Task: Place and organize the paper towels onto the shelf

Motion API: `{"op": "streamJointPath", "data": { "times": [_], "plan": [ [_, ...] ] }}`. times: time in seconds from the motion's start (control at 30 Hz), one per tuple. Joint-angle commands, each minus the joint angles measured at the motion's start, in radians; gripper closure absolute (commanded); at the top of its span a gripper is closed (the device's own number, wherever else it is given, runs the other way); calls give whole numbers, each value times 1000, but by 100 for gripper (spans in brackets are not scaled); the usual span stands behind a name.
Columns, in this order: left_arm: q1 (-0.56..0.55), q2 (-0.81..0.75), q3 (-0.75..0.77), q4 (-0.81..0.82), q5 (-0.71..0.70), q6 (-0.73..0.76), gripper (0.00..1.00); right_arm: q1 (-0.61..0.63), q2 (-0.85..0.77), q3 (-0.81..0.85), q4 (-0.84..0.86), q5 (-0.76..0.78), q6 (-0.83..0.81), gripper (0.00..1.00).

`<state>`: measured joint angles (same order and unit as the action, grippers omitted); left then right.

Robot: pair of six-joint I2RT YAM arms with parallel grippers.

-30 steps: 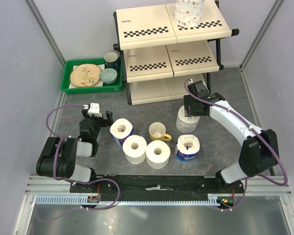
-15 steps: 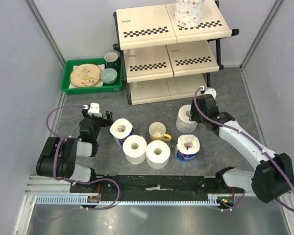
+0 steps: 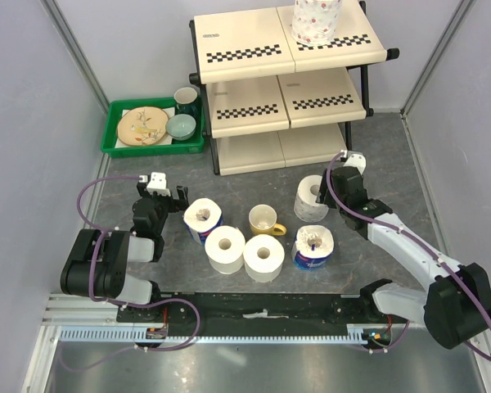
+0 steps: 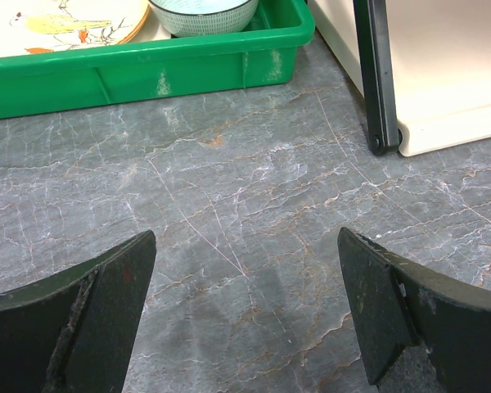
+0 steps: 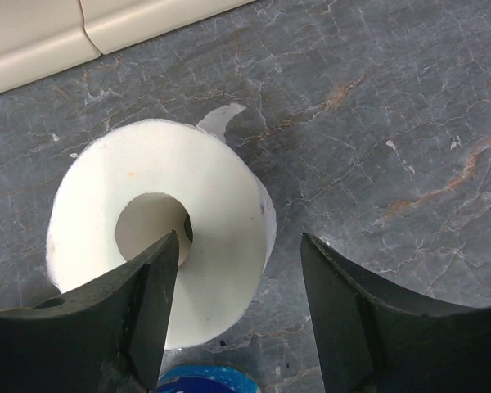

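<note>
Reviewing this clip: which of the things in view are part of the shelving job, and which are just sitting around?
Job: shelf; floral roll on its top tier; white roll in front of the shelf; two blue-wrapped rolls; two plain rolls.
Lying about: yellow mug; green tray holding a plate, bowl and dark mug.

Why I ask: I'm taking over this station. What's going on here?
Paper rolls are being put on the stepped shelf. One patterned roll stands on its top tier; five are on the table near a yellow mug. The right fingers are open astride the wall of the plain roll nearest the shelf, not yet clamped. The left fingers hang open above the table.
</note>
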<state>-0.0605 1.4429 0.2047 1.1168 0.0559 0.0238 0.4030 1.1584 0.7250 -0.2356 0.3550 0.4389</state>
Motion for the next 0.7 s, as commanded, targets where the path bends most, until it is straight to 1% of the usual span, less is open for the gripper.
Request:
{"op": "streamJointPath", "data": {
  "times": [0.0, 0.07, 0.17, 0.27, 0.47, 0.53, 0.63, 0.67],
  "plan": [
    [1, -9, 9, 40, 12, 21, 0, 0, -12, -25, 62, 18, 11, 32],
    [1, -9, 9, 40, 12, 21, 1, -1, -8, -24, 65, 25, 9, 32],
    [1, -9, 9, 40, 12, 21, 0, 0, -8, -29, 71, 33, 12, 38],
    [1, -9, 9, 40, 10, 21, 0, -1, -5, -33, 82, 25, 9, 41],
    [1, -9, 9, 40, 10, 21, 1, 0, 29, -29, 91, 10, 14, 41],
    [1, -9, 9, 40, 12, 21, 0, 0, 32, -29, 96, 10, 20, 43],
    [1, -9, 9, 40, 10, 21, 0, 0, 21, -33, 104, 13, 24, 48],
    [1, -9, 9, 40, 12, 21, 0, 0, 18, -41, 107, 13, 26, 53]
  ]
}}
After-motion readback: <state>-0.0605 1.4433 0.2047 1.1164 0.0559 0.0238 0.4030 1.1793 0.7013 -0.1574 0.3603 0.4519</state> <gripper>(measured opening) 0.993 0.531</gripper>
